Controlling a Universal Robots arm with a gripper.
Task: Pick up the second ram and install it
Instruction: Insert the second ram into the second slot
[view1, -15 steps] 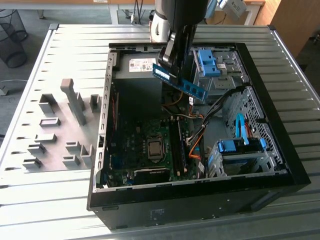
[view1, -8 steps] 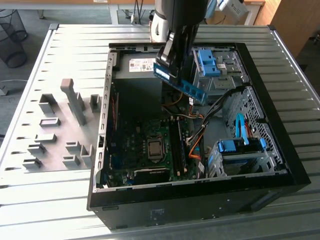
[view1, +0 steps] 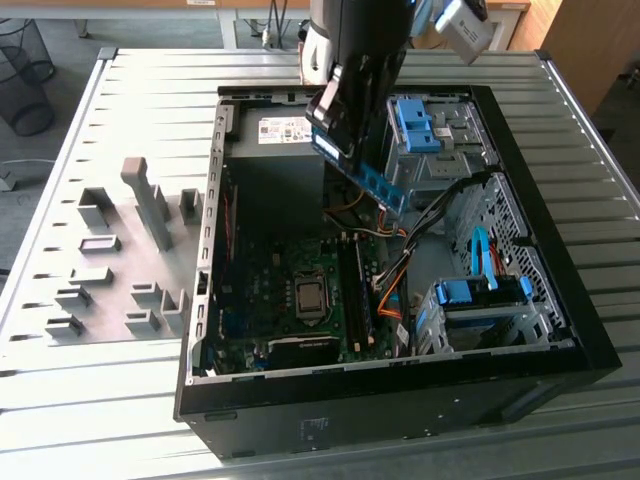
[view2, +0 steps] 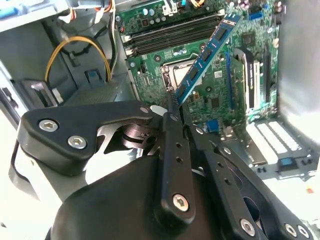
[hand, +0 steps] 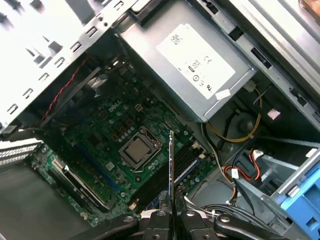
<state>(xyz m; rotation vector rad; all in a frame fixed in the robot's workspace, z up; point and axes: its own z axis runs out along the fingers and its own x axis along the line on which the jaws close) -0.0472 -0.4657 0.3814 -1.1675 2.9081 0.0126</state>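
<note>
Clamping the second ram (view2: 205, 55) near its middle above the motherboard (hand: 115, 130), upper centre in the exterior view, the closed pincer (view2: 172, 107) risks a crooked, jamming insertion given the stick's tilt.

No fine print on the power supply's white label (hand: 196, 62) is legible (too blurred).

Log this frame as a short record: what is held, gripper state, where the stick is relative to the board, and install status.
held: second ram, pinched near its middle
gripper: jaws shut on the stick
position: above the motherboard inside the open PC case, stick tilted in the exterior view
memory slots: below the stick, apart from it
install status: not yet seated
</note>
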